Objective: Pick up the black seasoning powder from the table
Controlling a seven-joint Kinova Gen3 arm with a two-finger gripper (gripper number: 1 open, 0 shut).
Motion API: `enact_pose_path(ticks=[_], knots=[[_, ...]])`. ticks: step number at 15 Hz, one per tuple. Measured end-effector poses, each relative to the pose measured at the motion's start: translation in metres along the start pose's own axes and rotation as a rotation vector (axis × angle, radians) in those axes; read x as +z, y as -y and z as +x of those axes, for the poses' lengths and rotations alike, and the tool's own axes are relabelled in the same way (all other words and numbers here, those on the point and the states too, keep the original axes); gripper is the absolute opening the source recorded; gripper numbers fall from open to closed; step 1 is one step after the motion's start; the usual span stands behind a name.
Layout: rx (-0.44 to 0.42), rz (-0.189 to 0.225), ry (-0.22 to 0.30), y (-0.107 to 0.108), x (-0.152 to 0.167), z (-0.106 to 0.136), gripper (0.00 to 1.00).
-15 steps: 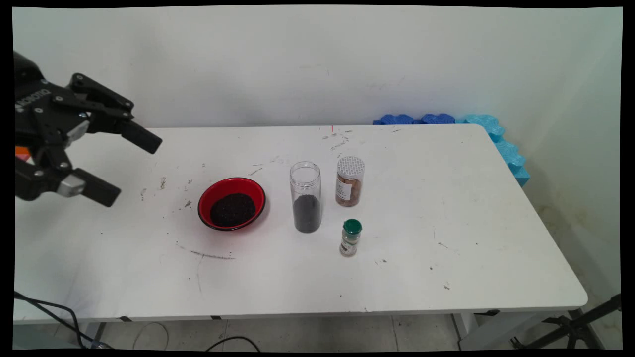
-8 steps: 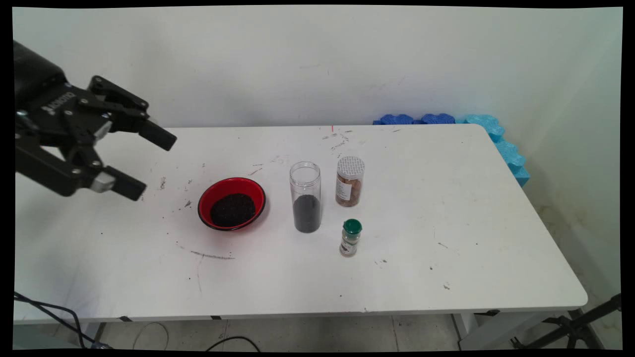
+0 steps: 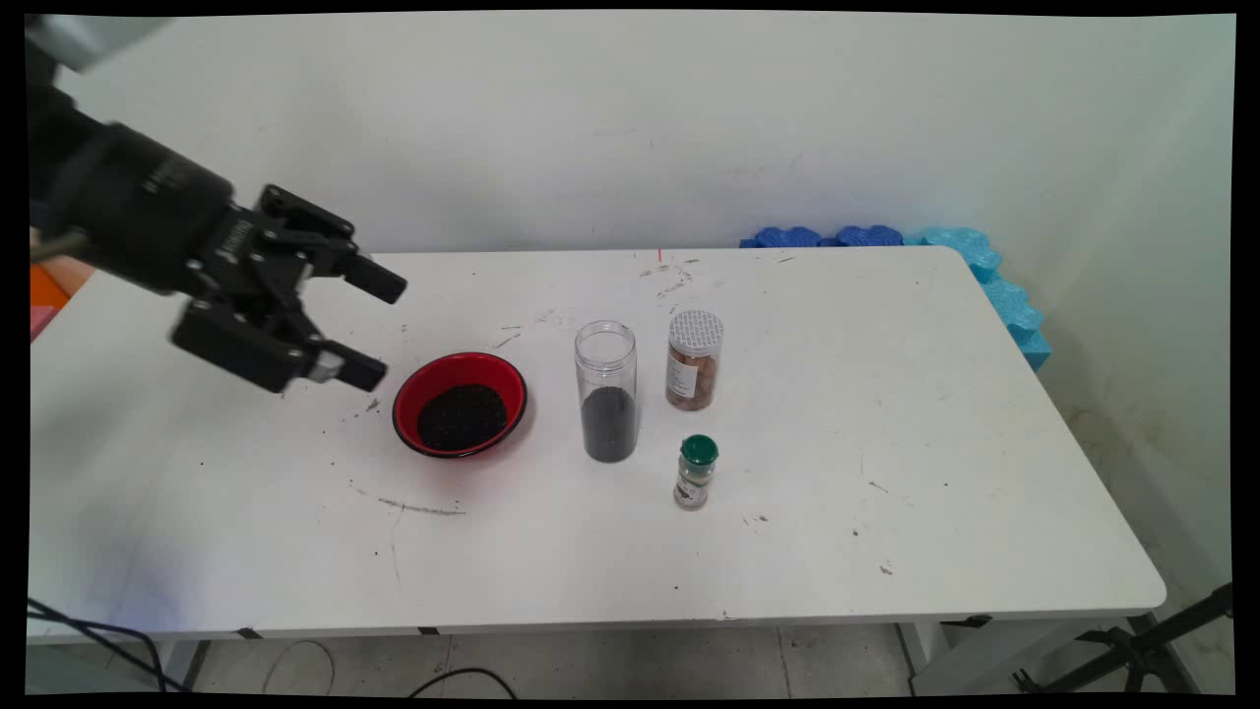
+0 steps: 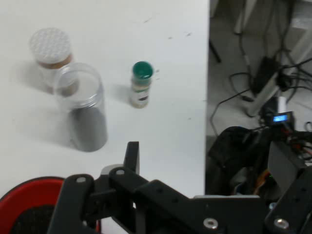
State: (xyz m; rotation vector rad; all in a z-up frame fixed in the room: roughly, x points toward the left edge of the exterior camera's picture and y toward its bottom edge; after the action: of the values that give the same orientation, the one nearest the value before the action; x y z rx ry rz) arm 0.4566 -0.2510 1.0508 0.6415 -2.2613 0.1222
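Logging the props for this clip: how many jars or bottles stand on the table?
3: an open clear jar right of the red bowl, a white-lidded jar behind-right of it, a green-capped bottle nearest the front. None seems hidden.

Red bowl [image 3: 460,404], green-capped shaker [image 3: 697,472]

Red bowl [image 4: 29,195] beside tool linkage; clear jar [image 4: 82,112], green-capped bottle [image 4: 141,84] beyond.

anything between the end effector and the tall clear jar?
Yes: the red bowl of dark grains sits between the open end effector and the tall clear plastic jar, seen in the main view.
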Motion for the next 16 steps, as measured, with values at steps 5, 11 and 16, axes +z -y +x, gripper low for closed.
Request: enact_pose_path(ticks=[5,11,16], knots=[[-0.021,0.061,0.009,0.009,0.033,-0.022,1.00],[-0.039,0.138,0.006,0.026,0.077,-0.048,1.00],[-0.055,0.171,-0.006,0.041,0.114,-0.063,1.00]])
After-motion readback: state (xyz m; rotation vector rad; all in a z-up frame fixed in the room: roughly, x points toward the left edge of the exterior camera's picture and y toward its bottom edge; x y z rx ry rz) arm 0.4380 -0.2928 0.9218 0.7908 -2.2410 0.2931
